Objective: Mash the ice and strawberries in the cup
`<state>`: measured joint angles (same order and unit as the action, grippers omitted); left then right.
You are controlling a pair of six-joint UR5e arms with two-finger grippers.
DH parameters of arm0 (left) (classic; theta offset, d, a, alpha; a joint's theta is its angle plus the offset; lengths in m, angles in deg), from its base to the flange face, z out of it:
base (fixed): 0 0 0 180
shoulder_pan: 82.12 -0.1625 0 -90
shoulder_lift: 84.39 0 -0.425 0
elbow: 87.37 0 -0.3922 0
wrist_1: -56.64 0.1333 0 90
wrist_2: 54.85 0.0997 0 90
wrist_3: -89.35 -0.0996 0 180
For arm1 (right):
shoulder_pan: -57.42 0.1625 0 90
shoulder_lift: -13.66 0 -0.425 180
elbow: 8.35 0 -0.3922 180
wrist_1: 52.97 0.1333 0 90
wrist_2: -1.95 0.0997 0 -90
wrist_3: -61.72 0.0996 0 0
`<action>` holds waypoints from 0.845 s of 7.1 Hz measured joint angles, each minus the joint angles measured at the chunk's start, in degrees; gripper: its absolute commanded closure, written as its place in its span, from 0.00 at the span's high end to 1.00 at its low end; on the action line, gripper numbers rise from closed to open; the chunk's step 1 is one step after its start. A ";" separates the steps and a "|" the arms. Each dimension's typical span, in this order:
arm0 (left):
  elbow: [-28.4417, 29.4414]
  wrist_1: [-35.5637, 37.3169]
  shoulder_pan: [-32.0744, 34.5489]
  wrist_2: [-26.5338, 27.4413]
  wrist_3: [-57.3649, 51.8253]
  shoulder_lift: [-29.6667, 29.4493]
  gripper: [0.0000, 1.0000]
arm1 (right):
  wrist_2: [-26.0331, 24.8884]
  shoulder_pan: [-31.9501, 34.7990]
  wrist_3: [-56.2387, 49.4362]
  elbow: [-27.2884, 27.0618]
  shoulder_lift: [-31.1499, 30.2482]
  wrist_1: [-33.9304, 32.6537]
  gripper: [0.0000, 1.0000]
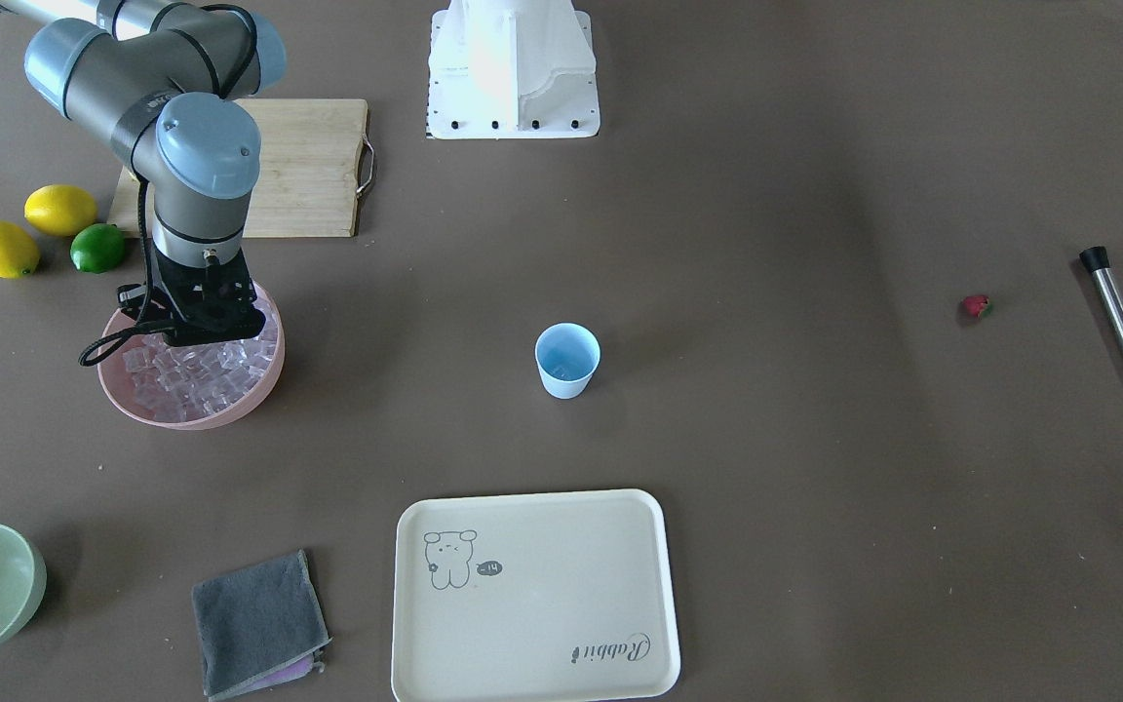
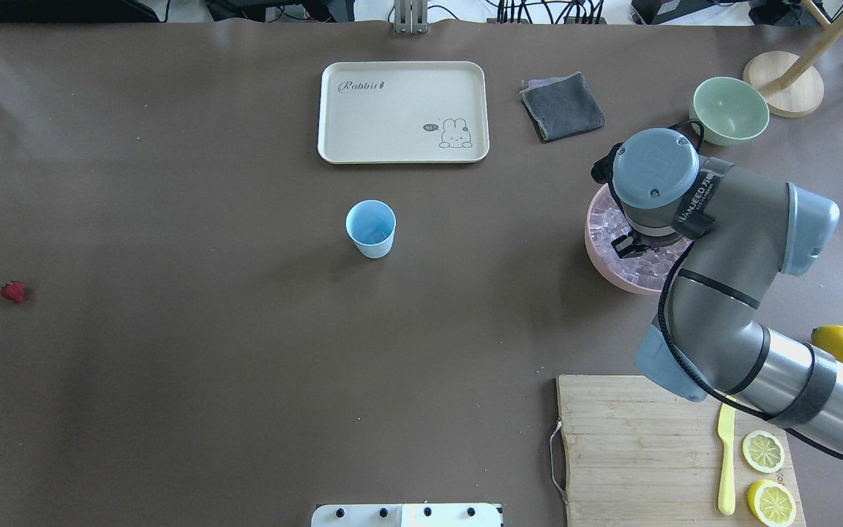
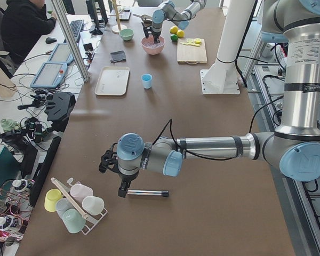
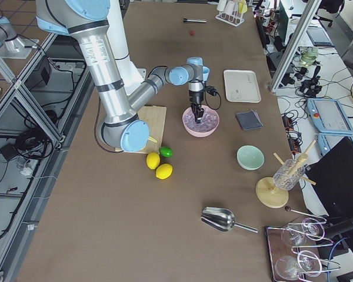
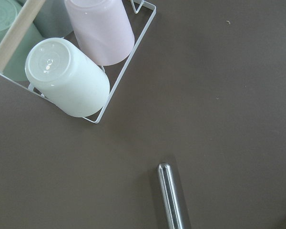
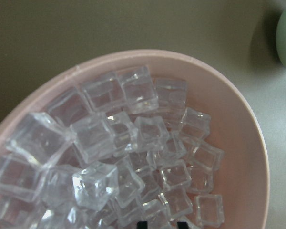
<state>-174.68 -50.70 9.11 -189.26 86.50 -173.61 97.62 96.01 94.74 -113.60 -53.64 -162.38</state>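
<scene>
— Where is the right arm working?
— It is reaching down into the pink bowl point(image 1: 230, 414) at the right end of the counter point(image 1: 815, 487). The right gripper point(image 1: 203, 330) is sitting low among the ice point(image 6: 93, 183) heaped inside.

— Are its jaws clenching a cube?
— The fingertips point(image 6: 143, 223) are showing apart at the bottom edge of the wrist view, with cubes crowding around them. I cannot tell whether they are gripping one.

— And the cup?
— The cup point(image 1: 566, 361) is standing upright in the middle of the counter, between the cream tray point(image 1: 532, 624) and the robot's base point(image 1: 513, 68), well apart from the bowl.

— The strawberry?
— The strawberry point(image 1: 976, 307) is lying alone toward the left end, near a metal rod with a black cap point(image 1: 1119, 322).

— What is the left arm doing?
— The left gripper point(image 3: 121, 188) is hanging high above the counter near that rod. It is showing only from the side, so I cannot tell how its jaws are standing.
</scene>
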 measured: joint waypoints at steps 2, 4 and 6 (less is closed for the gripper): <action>0.03 0.65 -0.01 -0.11 0.27 -1.20 0.99 | 1.40 0.20 -0.59 -0.35 -0.15 0.20 0.56; -0.04 3.13 -0.07 -0.66 2.05 -3.41 0.99 | 2.44 0.04 -0.49 -0.52 -0.77 0.85 0.56; -0.38 5.12 -0.09 -2.21 2.84 -4.69 0.99 | 2.90 -0.56 -0.52 -0.33 -2.15 4.41 0.47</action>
<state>-175.05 -45.58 9.02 -191.47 89.34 -178.29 100.52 95.45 94.22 -113.93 -55.79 -157.98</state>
